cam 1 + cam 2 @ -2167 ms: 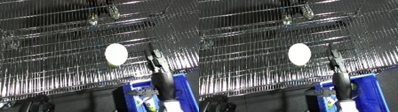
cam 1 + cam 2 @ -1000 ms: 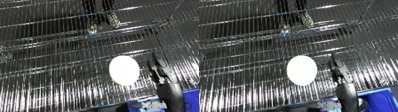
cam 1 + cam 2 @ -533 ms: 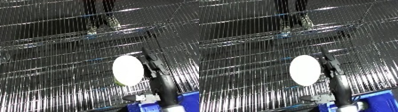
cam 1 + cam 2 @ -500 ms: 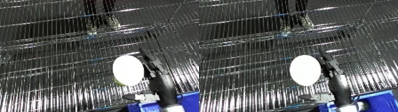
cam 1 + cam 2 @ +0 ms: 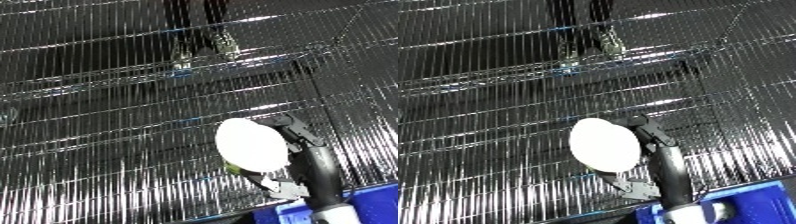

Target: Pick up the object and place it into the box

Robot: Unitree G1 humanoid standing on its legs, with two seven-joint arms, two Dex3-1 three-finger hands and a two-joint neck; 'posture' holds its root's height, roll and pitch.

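While the white oval object (image 5: 251, 145) lies on the wire shelf (image 5: 107, 125) at lower centre, the grasp is judged underway, the right hand (image 5: 298, 150) being set against it, fingers partly curled, so closing, lifting and carrying to the blue box (image 5: 749, 206) at lower right are called for.

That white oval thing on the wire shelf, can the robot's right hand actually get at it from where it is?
Probably yes. The right hand is already against the right edge of the white oval object on the wire shelf, and nothing lies between them.
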